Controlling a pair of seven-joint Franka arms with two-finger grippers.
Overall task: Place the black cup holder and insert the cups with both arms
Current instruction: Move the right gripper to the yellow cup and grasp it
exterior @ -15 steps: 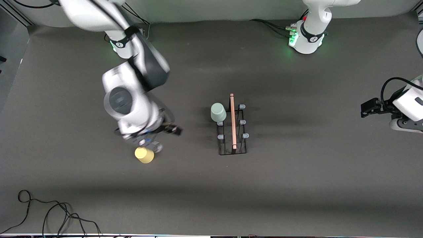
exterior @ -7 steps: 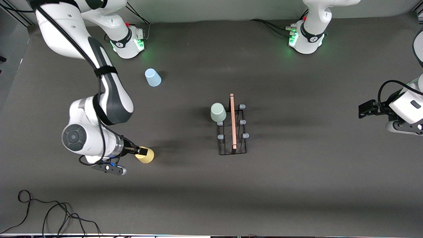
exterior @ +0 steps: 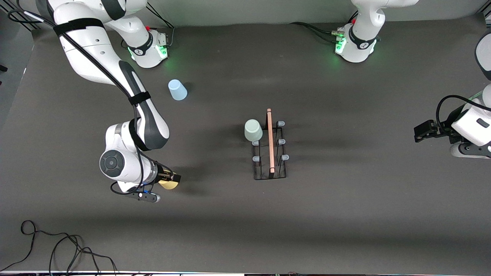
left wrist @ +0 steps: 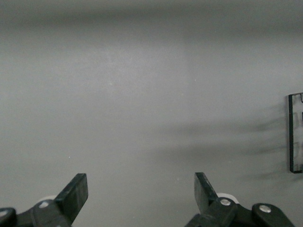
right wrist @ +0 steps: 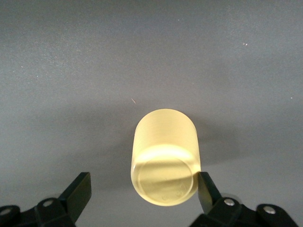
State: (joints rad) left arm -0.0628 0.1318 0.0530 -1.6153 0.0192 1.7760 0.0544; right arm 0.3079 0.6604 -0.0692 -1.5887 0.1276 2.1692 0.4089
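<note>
Right gripper [exterior: 171, 178], jaws spread, sits low at the yellow cup [right wrist: 164, 156]; the cup lies between its fingers, touching one pad [right wrist: 206, 189], partly hidden under the wrist from the front. Left gripper [left wrist: 139, 196] waits, jaws apart, at its table end; black cup holder [exterior: 270, 149] is cut off in its wrist view.

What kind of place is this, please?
Probably a robotics lab test bench: two white arms bolted to a dark covered table, loose cables, and only a wire rack and plastic cups for practice.
</note>
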